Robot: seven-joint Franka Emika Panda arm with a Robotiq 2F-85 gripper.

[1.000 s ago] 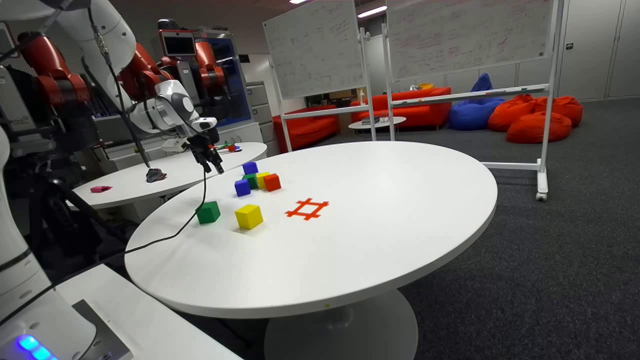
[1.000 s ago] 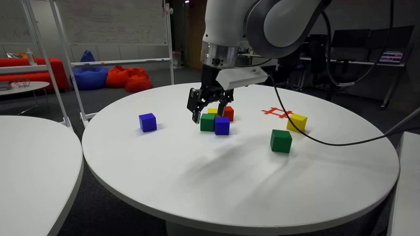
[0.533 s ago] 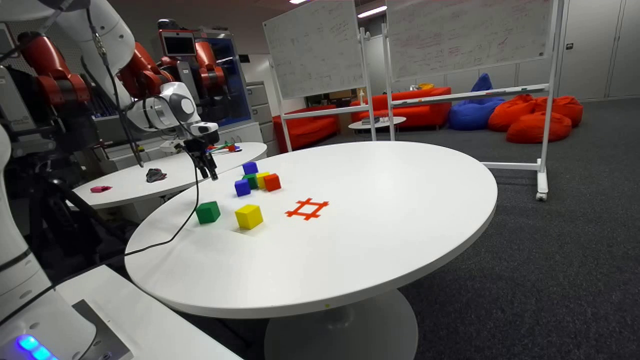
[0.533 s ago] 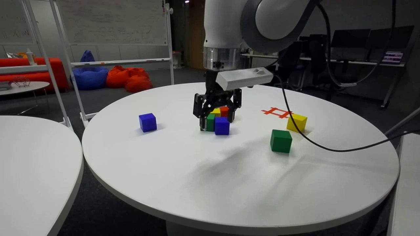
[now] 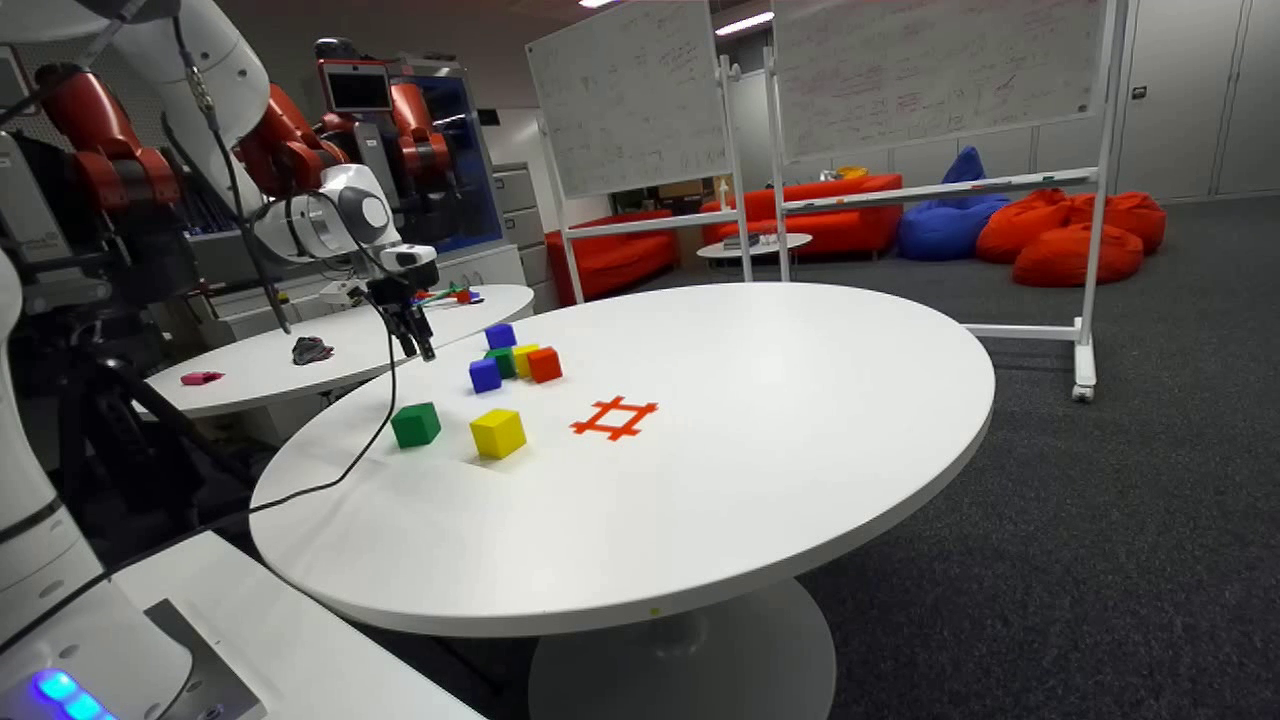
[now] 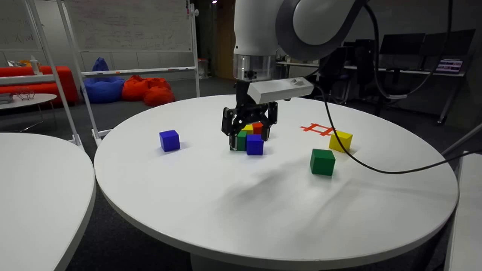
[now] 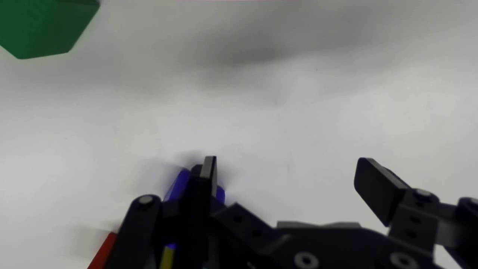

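Lower than a second ago, the claw (image 7: pixel 288 170) hangs spread wide and empty, nearest the blue cube (image 6: pixel 255 144) close to the red cube (image 5: pixel 544 365). Seven flat-faced cubes sit unmoved: one yellow cube (image 5: pixel 523 359) and one green cube (image 6: pixel 242 142) by the red cube; a second blue cube (image 6: pixel 169 140), second green cube (image 6: pixel 322 162) and second yellow cube (image 5: pixel 497 434) well apart from it, as is one red tape hash shape on the round white worktop (image 5: pixel 760 420).
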